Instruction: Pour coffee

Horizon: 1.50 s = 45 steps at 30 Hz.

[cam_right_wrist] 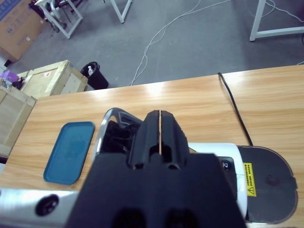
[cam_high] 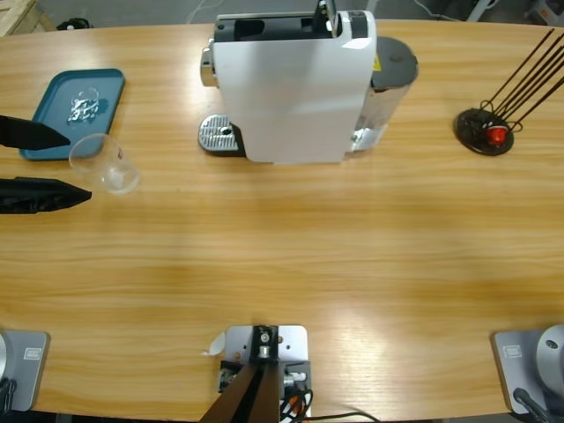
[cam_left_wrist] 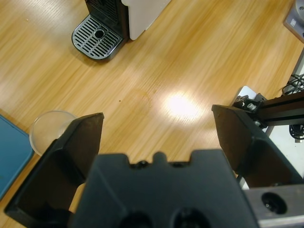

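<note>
A clear glass cup (cam_high: 104, 163) stands upright on the table near the left edge; no coffee shows in it or anywhere else. My left gripper (cam_high: 79, 167) reaches in from the left, open, its two jaw tips higher than the cup and to one side of it, without touching it. Along the left wrist view the cup (cam_left_wrist: 50, 130) sits just past the left jaw of the left gripper (cam_left_wrist: 156, 118). The white coffee machine (cam_high: 295, 84) stands at the back middle, its drip tray (cam_high: 220, 135) bare. My right gripper (cam_right_wrist: 160, 116) is shut above the machine's top (cam_right_wrist: 209, 152), next to its silver lever (cam_right_wrist: 108, 124).
A blue tray (cam_high: 57, 110) with a crumpled clear item lies at the back left, close behind the cup. A black capsule stand (cam_high: 483, 132) with a red capsule and thin rods stands at the back right. Bare wood lies in front of the machine.
</note>
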Available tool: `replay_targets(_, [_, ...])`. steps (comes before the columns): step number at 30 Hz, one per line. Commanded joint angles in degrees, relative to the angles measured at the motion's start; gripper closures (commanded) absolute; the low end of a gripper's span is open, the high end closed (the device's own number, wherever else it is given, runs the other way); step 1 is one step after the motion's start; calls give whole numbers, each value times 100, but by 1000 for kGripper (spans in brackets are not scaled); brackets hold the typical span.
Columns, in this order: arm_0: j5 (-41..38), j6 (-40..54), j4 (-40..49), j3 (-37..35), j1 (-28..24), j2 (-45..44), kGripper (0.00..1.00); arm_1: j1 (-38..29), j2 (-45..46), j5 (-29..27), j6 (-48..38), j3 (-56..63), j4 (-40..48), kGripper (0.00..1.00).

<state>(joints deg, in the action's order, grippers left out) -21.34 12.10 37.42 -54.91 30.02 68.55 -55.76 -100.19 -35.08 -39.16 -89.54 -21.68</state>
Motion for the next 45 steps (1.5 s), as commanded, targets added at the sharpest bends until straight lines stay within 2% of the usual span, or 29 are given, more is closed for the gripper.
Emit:
replay_targets(1, [-54, -41, -59, 200, 48, -8, 0, -427, -468, 72, 104, -131, 27, 1000])
replay_targets(17, [-54, -29, -44, 236, 48, -96, 0, -681, -1145, 77, -70, -90, 106, 1000])
replay_targets(25, [-46, -23, -49, 253, 48, -68, 0, -681, -1481, 362, -56, 61, 440, 1000])
replay_targets(45, [-39, -32, -59, 244, 39, 44, 0, -558, -2318, 777, -215, 711, 560, 1000])
